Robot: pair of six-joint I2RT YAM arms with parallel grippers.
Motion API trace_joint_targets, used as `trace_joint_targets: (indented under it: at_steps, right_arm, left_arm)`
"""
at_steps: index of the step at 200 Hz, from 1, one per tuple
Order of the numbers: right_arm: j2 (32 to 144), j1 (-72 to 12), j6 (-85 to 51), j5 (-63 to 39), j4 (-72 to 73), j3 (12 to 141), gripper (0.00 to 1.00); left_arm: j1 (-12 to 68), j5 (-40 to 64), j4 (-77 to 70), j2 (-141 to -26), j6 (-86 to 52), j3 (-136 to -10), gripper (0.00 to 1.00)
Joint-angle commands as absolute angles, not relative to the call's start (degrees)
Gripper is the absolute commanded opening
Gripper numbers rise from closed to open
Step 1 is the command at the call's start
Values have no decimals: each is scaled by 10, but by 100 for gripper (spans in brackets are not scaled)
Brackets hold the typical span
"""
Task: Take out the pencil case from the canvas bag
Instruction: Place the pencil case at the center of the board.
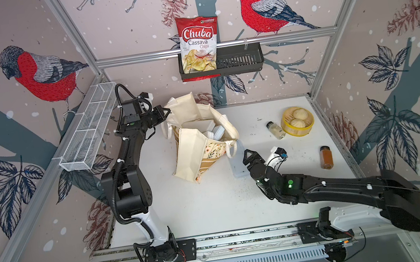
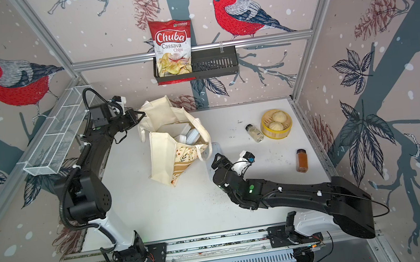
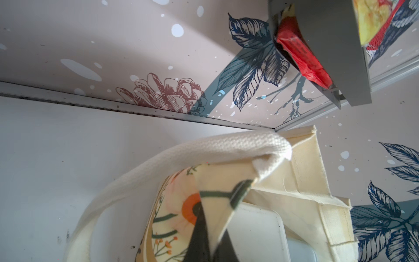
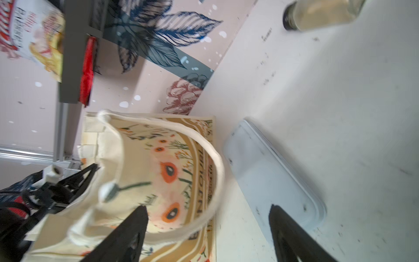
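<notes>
**Pale case lies outside the tote, right arm closest**

The right gripper (image 4: pixel 207 207) hangs well above the white table (image 1: pixel 213 205) with its two black fingers spread apart and nothing held between them. What looks to be the pencil case (image 4: pixel 272 170), a flat, pale blue-white box with rounded corners, lies on the table just beside the canvas bag (image 1: pixel 193 156) and not inside it. Its long axis runs from the robot's side toward the back wall, roughly across the right arm's reach.

In the right wrist view, one finger stands over the near end of the case. The other is over the bag's loop handle (image 4: pixel 217 163), so the jaws sit offset toward the bag rather than centred on the case.

Across the bag, the left gripper (image 1: pixel 164 112) is pinched shut on the canvas at the bag's upper rim. White boxes (image 1: pixel 203 127) lie inside the open mouth. The right arm is plainly the nearer to the case.
</notes>
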State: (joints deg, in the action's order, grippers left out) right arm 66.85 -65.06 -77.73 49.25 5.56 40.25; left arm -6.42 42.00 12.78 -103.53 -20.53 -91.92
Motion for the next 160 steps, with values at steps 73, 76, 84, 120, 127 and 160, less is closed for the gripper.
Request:
trace_joint_targets:
  at_steps: [73,76,84,120,127,160]
  right_arm:
    - [703,-625,-324,327,48,623,65]
    - [713,-625,-318,319,39,638,65]
    - [744,-626,-306,301,10,675,65]
    - [858,-628,-275,249,-118,833,74]
    - [874,-627,-272,243,-134,852,76]
    - [922,-603,-298,215,-170,893,75]
  left_arm:
    - [-54,484,127,-987,-142,-920,0]
    - [-54,486,125,-985,-141,-920,0]
    - [-52,490,119,-979,-139,-917,0]
    - [-49,509,88,-957,-138,-899,0]
    - [-48,511,87,-955,-135,-898,0]
    - [-48,521,88,-954,-129,-897,0]
